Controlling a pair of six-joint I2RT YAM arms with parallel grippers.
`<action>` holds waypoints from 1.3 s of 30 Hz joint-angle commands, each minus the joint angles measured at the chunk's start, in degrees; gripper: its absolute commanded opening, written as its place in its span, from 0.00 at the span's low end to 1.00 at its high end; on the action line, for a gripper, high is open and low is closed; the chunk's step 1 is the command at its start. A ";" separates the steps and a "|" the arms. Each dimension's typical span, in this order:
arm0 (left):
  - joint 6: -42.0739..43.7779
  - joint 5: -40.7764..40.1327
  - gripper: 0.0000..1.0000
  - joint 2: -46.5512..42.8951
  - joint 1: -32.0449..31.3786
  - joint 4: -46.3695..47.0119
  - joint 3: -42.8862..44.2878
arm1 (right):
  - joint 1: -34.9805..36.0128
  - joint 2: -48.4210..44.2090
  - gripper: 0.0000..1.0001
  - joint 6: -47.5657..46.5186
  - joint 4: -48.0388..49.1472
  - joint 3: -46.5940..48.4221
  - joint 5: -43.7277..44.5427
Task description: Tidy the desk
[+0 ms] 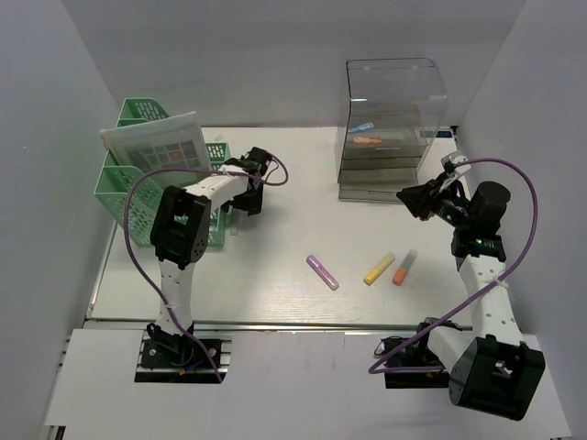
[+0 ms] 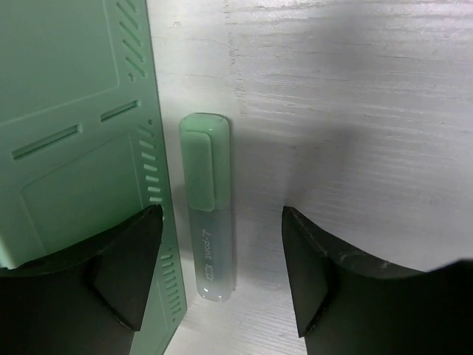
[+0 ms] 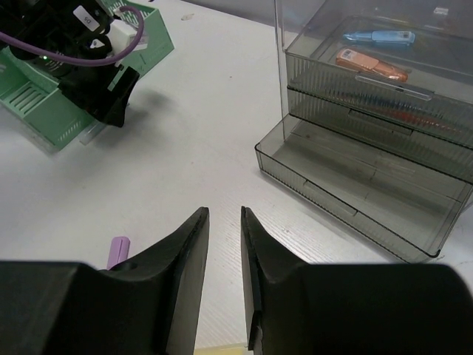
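Observation:
The white desk carries three loose highlighters in front: purple, yellow and orange. A green highlighter lies flat against the base of the green file organizer. My left gripper hangs open just above it, one finger over the organizer's edge and the other over bare desk. My right gripper hovers above the desk in front of the clear drawer unit, its jaws a narrow gap apart with nothing between them. The purple highlighter shows to its left.
The green organizer at the back left holds a tilted board. The drawer unit at the back right has its lowest drawer pulled out; a blue and an orange highlighter lie in an upper tray. Grey walls enclose the desk.

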 commanded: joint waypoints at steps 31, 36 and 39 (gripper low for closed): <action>1.93 47.54 0.26 -10.78 -1.61 17.72 -16.62 | -2.06 -1.29 0.53 -0.25 3.38 -1.60 -0.75; -2.37 59.52 0.23 -15.62 -3.62 28.86 -16.44 | -2.77 -1.47 0.31 0.01 3.46 -1.25 -0.14; -7.55 63.74 0.22 -17.03 -5.04 37.73 -15.57 | -3.38 -1.74 0.00 0.80 3.46 -0.99 2.58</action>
